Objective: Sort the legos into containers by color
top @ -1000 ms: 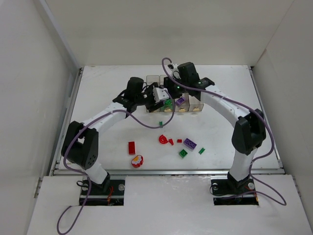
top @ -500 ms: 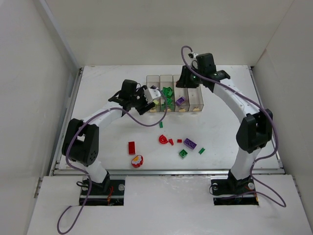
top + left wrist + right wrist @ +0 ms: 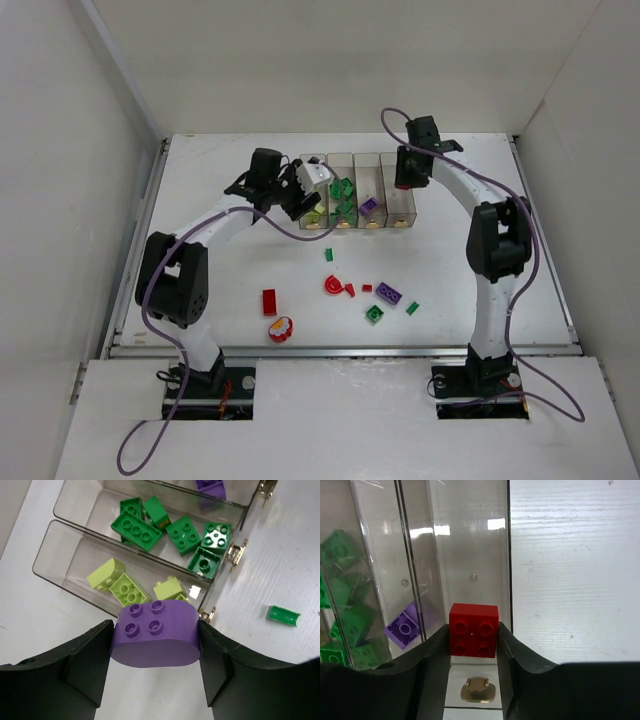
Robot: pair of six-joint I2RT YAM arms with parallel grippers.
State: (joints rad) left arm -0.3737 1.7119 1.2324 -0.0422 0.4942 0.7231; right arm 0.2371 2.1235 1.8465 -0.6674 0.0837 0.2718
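Observation:
Four joined clear bins stand at the table's back. From the left they hold yellow-green, green and purple legos. My left gripper is shut on a rounded purple piece and holds it above the near end of the yellow-green bin. My right gripper is shut on a red square brick over the rightmost bin, near its gold dot.
Loose legos lie on the near table: a red flat brick, a red and yellow round piece, a red rounded piece, a purple brick, green pieces and a small green one.
My right gripper has moved right from the middle bins to the rightmost bin with the red brick. My left gripper has drawn left and back with the purple piece.

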